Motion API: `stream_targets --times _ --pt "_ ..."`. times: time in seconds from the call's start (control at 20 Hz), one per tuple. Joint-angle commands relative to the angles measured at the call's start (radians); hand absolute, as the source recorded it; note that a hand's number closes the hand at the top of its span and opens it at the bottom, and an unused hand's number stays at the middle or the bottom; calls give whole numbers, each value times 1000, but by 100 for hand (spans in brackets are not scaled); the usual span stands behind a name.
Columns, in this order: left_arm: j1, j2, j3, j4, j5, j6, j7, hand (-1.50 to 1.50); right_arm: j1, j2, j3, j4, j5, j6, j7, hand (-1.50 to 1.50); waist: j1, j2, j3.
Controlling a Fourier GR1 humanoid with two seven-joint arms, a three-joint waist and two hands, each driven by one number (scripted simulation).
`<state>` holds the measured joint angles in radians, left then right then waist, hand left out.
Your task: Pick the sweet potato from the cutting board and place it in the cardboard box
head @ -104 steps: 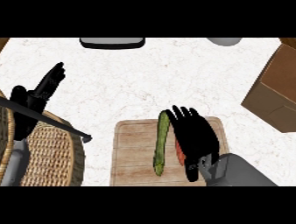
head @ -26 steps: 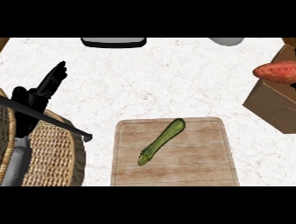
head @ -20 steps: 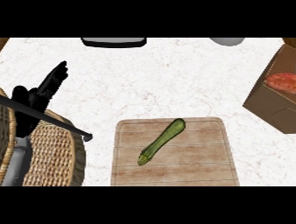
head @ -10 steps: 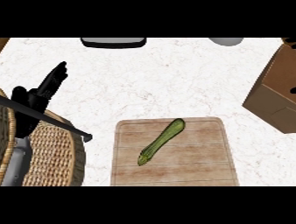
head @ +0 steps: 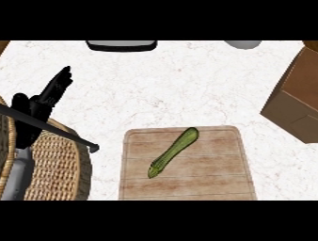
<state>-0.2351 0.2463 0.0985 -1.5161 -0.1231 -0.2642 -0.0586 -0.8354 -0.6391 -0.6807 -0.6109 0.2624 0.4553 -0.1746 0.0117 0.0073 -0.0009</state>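
The cardboard box [head: 302, 100] stands open at the right edge of the counter, partly cut off by the view. No sweet potato shows anywhere; what lies inside the box is out of sight. The wooden cutting board [head: 217, 181] lies at the lower middle with only a long green vegetable [head: 173, 152] on it. My left hand [head: 42, 104] rests open at the left, fingers pointing up, above the basket. My right hand does not show.
A wicker basket [head: 54, 175] with a dark handle bar [head: 45, 128] fills the lower left corner. A dark tray [head: 121, 44] and a grey bowl [head: 243, 44] sit at the counter's far edge. White marble counter lies between board and box.
My right hand carried the sweet potato from the board to the box, lowered it there, then drew off to the right and left the view. The sweet potato no longer shows.
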Motion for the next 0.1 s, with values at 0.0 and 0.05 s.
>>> stream_targets --times 0.0,0.05 --pt "-22 -53 -69 -33 -40 24 14 0 -10 -41 -85 115 -58 -51 -19 -150 9 3 3" --pt "20 -13 -51 -42 -15 -21 -25 0 25 -73 -85 132 -54 -41 -76 -150 12 3 3"
